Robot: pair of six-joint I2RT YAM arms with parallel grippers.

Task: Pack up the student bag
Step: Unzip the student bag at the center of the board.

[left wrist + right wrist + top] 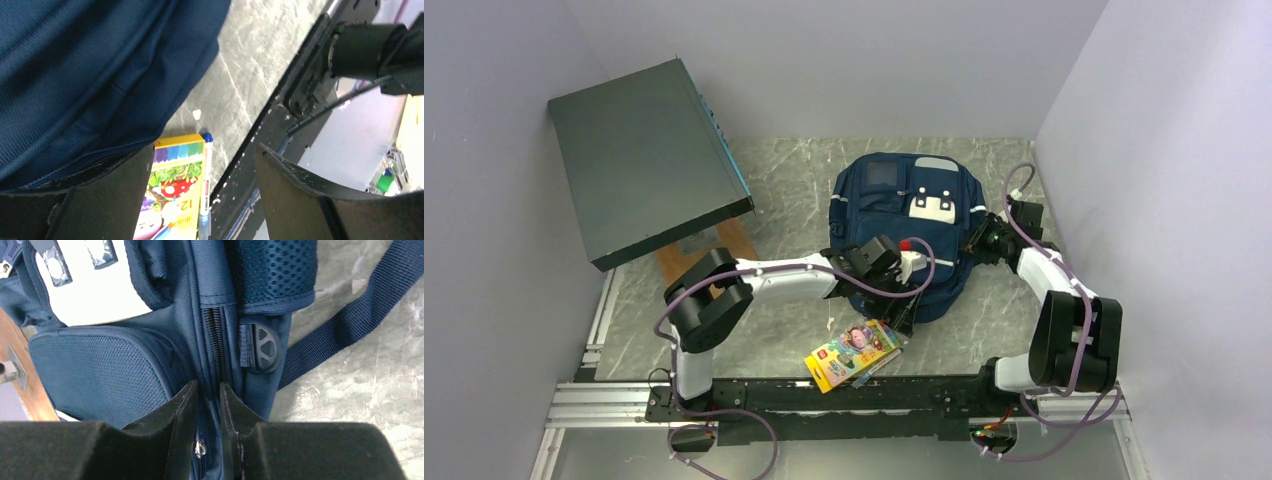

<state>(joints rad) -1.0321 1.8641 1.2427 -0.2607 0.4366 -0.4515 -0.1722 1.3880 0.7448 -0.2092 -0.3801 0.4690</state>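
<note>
Marble tabletop (789, 180) bears the student bag (879, 205) — right claw (207, 386) sits slightly open over its zipper seam, left claw (205, 150) gapes wide beside it.

A blue student bag (894, 205) lies on the table (794, 180). The left gripper (902, 308) is at its near edge, above a yellow crayon box (854, 353). The right gripper (977, 240) is at its right side.

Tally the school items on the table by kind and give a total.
Bag: 1
Crayon box: 1
Pen: 1
Total: 3
</note>
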